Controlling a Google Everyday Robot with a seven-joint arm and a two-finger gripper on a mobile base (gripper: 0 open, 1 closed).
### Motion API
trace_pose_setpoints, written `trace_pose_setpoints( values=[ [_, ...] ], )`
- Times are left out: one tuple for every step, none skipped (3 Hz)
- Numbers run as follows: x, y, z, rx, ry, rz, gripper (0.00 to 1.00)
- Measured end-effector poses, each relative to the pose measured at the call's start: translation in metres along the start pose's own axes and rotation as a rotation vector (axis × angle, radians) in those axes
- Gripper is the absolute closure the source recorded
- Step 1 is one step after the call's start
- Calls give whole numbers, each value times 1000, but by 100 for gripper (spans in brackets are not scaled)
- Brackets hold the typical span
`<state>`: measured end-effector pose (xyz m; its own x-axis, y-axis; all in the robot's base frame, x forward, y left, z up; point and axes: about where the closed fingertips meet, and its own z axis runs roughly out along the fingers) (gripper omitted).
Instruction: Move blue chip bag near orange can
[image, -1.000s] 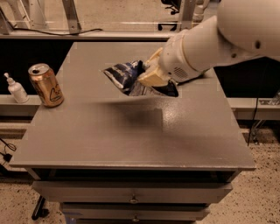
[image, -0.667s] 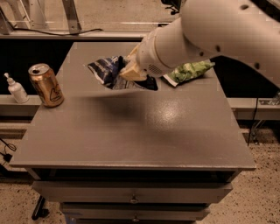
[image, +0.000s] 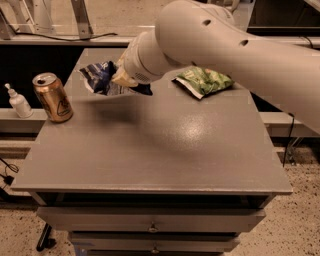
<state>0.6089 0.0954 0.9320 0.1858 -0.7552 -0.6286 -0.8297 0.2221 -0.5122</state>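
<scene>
The blue chip bag (image: 101, 78), crumpled navy foil with white lettering, hangs above the grey table (image: 165, 145) at its back left. My gripper (image: 123, 79) is shut on the bag's right side and holds it off the surface; a shadow lies beneath it. The orange can (image: 52, 97) stands upright near the table's left edge, a short gap to the left of the bag and slightly nearer the front. The big white arm (image: 225, 47) reaches in from the upper right.
A green chip bag (image: 203, 81) lies on the table at the back right, under the arm. A small white pump bottle (image: 19, 102) stands on a lower ledge left of the table. Drawers (image: 152, 222) front the table.
My gripper has carried the blue chip bag leftward across the table toward the orange can. The arm's move has uncovered the green chip bag. The can has not moved.
</scene>
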Motion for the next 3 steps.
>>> trace_pose_setpoints(
  values=[
    [-13,4,30,1,-19,-37,100],
    [-22,12,57,-6,-62,-57,100],
    [-30,24,74,-16,-100,-84,100]
  ],
)
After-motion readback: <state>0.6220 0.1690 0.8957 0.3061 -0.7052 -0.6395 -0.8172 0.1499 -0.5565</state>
